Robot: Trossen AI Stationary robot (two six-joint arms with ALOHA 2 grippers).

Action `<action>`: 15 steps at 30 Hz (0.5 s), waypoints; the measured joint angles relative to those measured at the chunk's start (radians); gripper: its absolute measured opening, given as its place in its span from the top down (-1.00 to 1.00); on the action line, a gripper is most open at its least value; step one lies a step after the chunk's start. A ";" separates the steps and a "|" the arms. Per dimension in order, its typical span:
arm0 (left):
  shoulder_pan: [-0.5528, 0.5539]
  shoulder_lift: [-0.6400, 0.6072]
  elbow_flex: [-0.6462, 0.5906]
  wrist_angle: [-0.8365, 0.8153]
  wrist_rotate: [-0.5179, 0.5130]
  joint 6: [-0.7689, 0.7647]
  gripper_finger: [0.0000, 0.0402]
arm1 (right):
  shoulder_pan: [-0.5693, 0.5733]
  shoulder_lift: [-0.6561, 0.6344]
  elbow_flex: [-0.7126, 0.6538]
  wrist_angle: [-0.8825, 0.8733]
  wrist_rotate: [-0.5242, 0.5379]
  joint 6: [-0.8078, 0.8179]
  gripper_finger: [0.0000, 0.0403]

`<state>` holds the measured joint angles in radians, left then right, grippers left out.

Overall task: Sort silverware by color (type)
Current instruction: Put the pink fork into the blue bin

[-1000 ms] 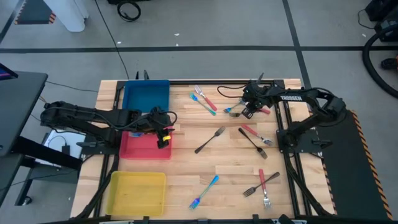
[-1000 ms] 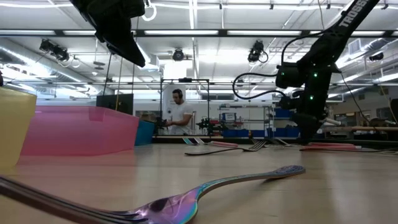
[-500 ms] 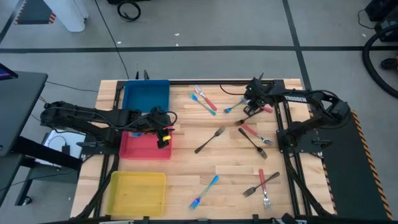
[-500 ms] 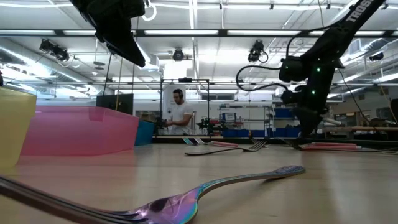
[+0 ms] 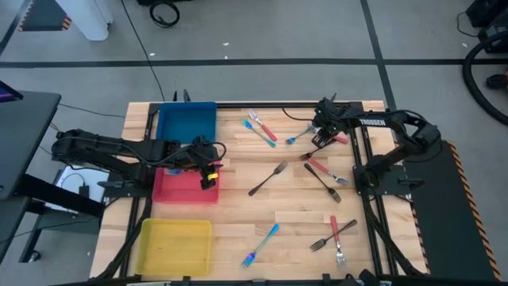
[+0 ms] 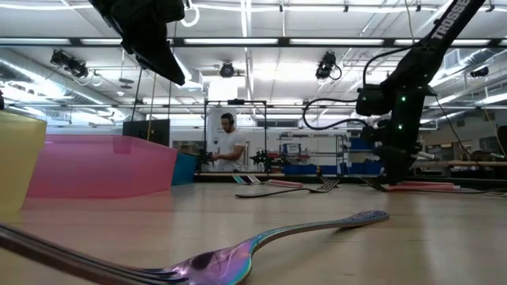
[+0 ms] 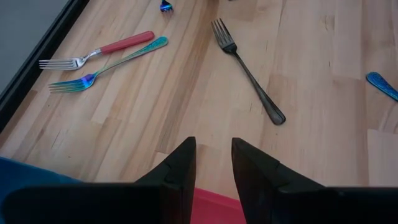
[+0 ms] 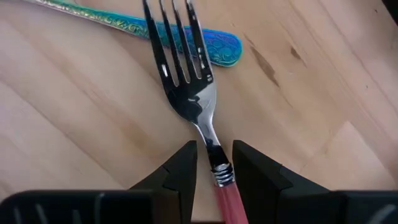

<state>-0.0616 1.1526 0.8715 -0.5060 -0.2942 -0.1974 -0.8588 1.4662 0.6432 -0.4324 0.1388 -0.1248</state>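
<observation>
My right gripper (image 5: 320,137) (image 8: 214,152) is near the table's far right and points down at a red-handled fork (image 8: 198,93). It is open, with one finger on either side of the fork's neck, where the metal meets the red handle, and a sliver of table shows on both sides. The fork's tines lie over the end of a blue-handled utensil (image 8: 214,48). My left gripper (image 5: 209,176) (image 7: 213,146) hangs open over the red tray (image 5: 171,189) and holds nothing.
A blue tray (image 5: 187,123) and a yellow tray (image 5: 175,242) flank the red one along the left side. Other silverware is scattered: a dark fork (image 5: 268,179), a red and blue pair (image 5: 260,127), two pieces (image 5: 325,173), a blue one (image 5: 262,244), and forks near right (image 5: 335,234).
My right gripper has moved a little toward the table's far edge and now stands over the red-handled fork's neck. Midway it tipped, and it is now upright again. The left arm has kept still.
</observation>
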 joint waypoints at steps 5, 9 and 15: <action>0.000 0.000 0.000 0.000 0.000 0.000 0.49 | 0.001 0.015 0.001 0.005 0.014 0.000 0.44; 0.000 0.000 0.000 0.000 0.000 0.000 0.49 | 0.000 0.006 -0.001 0.006 -0.002 0.042 0.59; 0.000 0.000 0.000 -0.001 0.000 0.000 0.49 | 0.000 0.006 -0.002 0.026 0.002 0.075 0.90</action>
<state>-0.0616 1.1526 0.8715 -0.5066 -0.2943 -0.1972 -0.8585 1.4723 0.6415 -0.4060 0.1405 -0.0503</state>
